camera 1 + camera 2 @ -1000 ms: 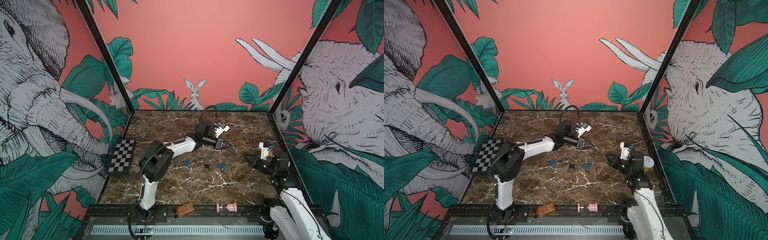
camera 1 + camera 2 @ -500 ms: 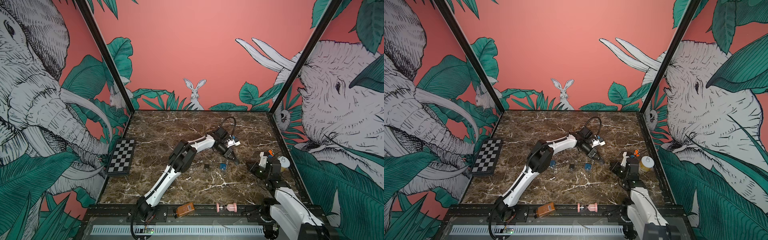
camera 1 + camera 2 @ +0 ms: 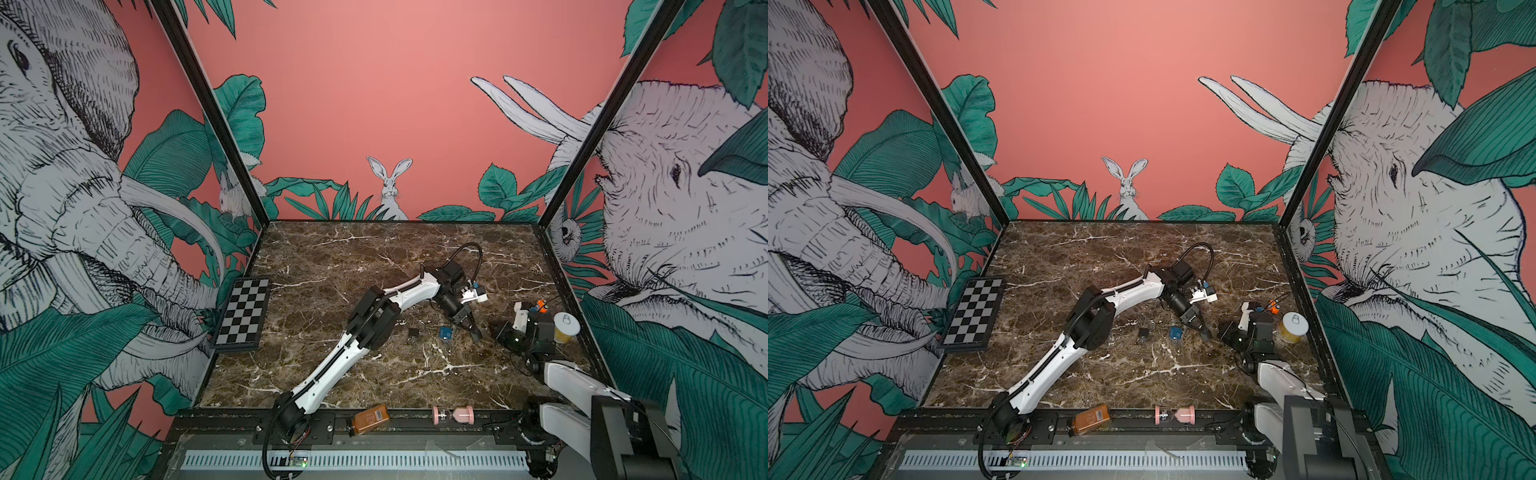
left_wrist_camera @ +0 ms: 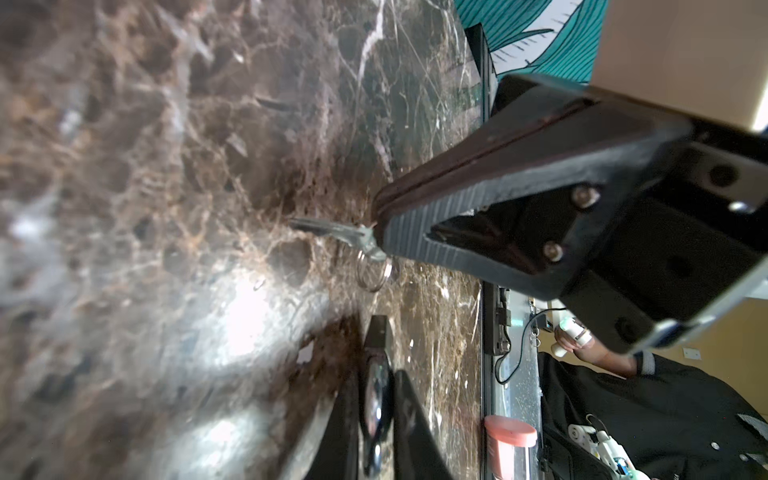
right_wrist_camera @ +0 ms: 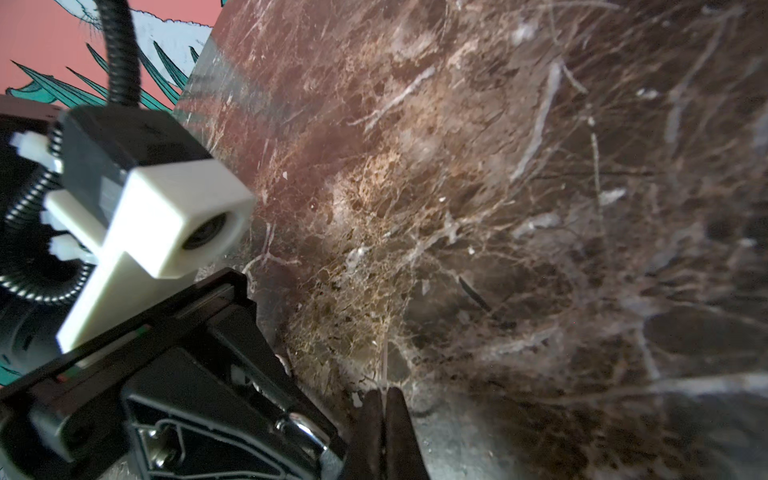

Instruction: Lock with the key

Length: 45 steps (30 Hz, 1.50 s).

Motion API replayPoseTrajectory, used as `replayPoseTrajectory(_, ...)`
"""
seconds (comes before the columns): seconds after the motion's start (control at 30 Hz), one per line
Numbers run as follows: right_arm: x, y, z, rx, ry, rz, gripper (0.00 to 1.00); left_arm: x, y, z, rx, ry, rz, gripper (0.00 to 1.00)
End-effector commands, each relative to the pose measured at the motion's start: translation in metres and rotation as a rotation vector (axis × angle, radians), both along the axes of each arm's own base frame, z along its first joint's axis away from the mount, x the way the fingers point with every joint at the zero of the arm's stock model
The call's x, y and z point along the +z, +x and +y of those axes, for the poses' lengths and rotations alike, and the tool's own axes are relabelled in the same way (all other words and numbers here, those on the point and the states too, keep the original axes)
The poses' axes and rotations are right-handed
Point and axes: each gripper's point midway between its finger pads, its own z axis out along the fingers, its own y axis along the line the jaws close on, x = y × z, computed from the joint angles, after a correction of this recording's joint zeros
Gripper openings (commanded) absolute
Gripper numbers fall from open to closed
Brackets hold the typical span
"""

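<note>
**Left wrist view**
- Only the blade of the key (image 4: 326,227) shows. Its bow is hidden between the pressed-together fingers of the right pincer (image 4: 379,224).
- The key ring (image 4: 374,273) is partly covered at its upper arc.
- The left pincer (image 4: 376,336) runs off the bottom edge. A shiny item (image 4: 376,399) between its fingers is too blurred to identify.
- The pink hourglass (image 4: 510,440) is cut by the same edge.
- The near surface (image 4: 83,249) is out of focus.

**Right wrist view**
- The right pincer (image 5: 385,395) is cut off at the bottom edge. A thin pale sliver (image 5: 385,370) at its tips cannot be identified.

**Both top views**
- The key is too small to make out.
- A small black item (image 3: 413,332) (image 3: 1144,332) cannot be identified.
- The right arm (image 3: 582,378) is cut off at the lower edge.
</note>
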Motion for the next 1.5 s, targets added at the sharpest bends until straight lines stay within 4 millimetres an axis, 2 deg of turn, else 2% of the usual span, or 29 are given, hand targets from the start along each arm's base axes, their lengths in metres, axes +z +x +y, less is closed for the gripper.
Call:
replayPoseTrajectory(0.0, 0.011, 0.011, 0.002, 0.015, 0.008, -0.053, 0.00, 0.005, 0.003, -0.005, 0.001, -0.006, -0.038, 0.00)
replayPoseTrajectory(0.4, 0.001, 0.001, -0.004, -0.036, 0.001, 0.036, 0.00, -0.009, 0.013, -0.011, 0.034, 0.037, -0.085, 0.00)
replayPoseTrajectory(0.5, -0.001, 0.000, -0.003, -0.034, -0.006, 0.056, 0.00, -0.005, 0.016, -0.014, 0.040, 0.030, -0.101, 0.15)
replayPoseTrajectory(0.6, 0.000, 0.000, -0.001, -0.029, -0.021, 0.060, 0.07, 0.003, 0.020, -0.016, 0.046, 0.019, -0.130, 0.31)
replayPoseTrajectory(0.7, 0.001, -0.002, -0.002, -0.034, -0.048, 0.066, 0.13, 0.009, 0.024, -0.016, 0.053, 0.016, -0.161, 0.43)
replayPoseTrajectory(0.83, 0.009, -0.002, -0.004, -0.036, -0.070, 0.060, 0.16, 0.015, 0.034, -0.015, 0.074, 0.013, -0.197, 0.49)
replayPoseTrajectory(1.03, 0.036, 0.004, -0.013, -0.059, -0.138, 0.053, 0.19, 0.045, 0.063, -0.008, 0.145, 0.000, -0.300, 0.58)
replayPoseTrajectory(1.07, 0.042, 0.005, -0.014, -0.055, -0.149, 0.062, 0.19, 0.064, 0.074, -0.005, 0.181, -0.010, -0.342, 0.61)
replayPoseTrajectory(1.17, 0.057, 0.009, -0.008, -0.011, -0.165, 0.112, 0.19, 0.084, 0.110, 0.011, 0.335, 0.034, -0.435, 0.67)
replayPoseTrajectory(1.27, 0.073, 0.011, 0.005, 0.046, -0.187, 0.125, 0.20, 0.105, 0.142, 0.039, 0.496, 0.070, -0.505, 0.70)
replayPoseTrajectory(1.3, 0.078, 0.011, 0.010, 0.064, -0.198, 0.116, 0.20, 0.110, 0.147, 0.049, 0.542, 0.076, -0.521, 0.70)
replayPoseTrajectory(1.4, 0.096, 0.009, 0.027, 0.106, -0.255, 0.088, 0.25, 0.140, 0.159, 0.084, 0.743, 0.023, -0.573, 0.71)
replayPoseTrajectory(1.47, 0.105, 0.005, 0.037, 0.126, -0.306, 0.068, 0.31, 0.161, 0.149, 0.106, 0.823, -0.026, -0.546, 0.71)
